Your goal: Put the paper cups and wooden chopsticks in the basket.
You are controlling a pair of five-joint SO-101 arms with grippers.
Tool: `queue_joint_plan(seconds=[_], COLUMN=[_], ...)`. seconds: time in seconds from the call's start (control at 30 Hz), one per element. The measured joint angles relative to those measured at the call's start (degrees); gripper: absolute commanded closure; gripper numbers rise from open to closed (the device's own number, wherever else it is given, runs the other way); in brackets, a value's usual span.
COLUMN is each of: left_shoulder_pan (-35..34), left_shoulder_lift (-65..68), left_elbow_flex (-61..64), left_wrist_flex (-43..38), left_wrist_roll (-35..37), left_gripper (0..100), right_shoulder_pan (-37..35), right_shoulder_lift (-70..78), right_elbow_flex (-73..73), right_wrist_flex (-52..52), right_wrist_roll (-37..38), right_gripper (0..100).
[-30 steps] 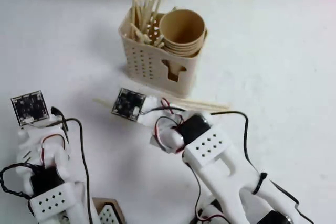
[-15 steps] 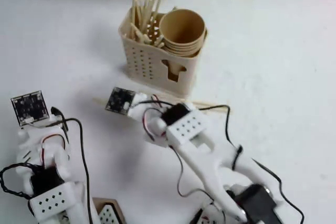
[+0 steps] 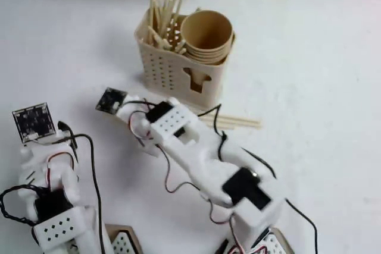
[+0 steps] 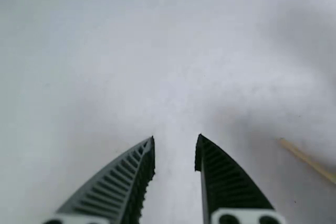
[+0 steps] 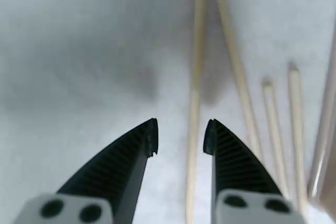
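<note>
The basket (image 3: 178, 72) stands beyond the right tool (image 5: 180, 129), whose jaws are narrowly parted above the surface. One chopstick (image 5: 197, 51) lies within its gap, long axis pointing straight ahead; other chopsticks (image 5: 295, 129) lie just beside. The left tool (image 4: 175, 145), also narrowly parted, is well apart.

We note a cream basket (image 3: 172, 75) patterned with rows of round holes, tan paper cups (image 3: 206, 31), pale wooden chopsticks (image 3: 238, 122) and a white table (image 3: 321, 57). The left gripper (image 4: 176, 139) and right gripper (image 5: 181, 123) bear black, ribbed fingers (image 4: 226, 182).
</note>
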Motion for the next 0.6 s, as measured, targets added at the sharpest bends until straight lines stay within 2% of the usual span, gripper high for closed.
queue_joint_plan(seconds=[0.13,0.27,0.4,0.6], left_shoulder_pan=[0.00,0.00,0.00,0.00], left_shoulder_lift=[0.00,0.00,0.00,0.00], left_elbow_flex=[0.00,0.00,0.00,0.00], left_wrist_flex=[0.00,0.00,0.00,0.00], left_wrist_roll=[0.00,0.00,0.00,0.00], left_gripper=[86,86,86,86], right_shoulder_pan=[0.44,0.62,0.97,0.70], right_shoulder_lift=[6.33,10.55,12.04,10.20], right_elbow_flex=[-5.01,-7.82,-9.32,-8.62], right_wrist_flex=[0.00,0.00,-0.09,5.01], right_wrist_roll=[0.00,0.00,0.00,-0.09], right_gripper=[86.1,99.0,98.1,98.1])
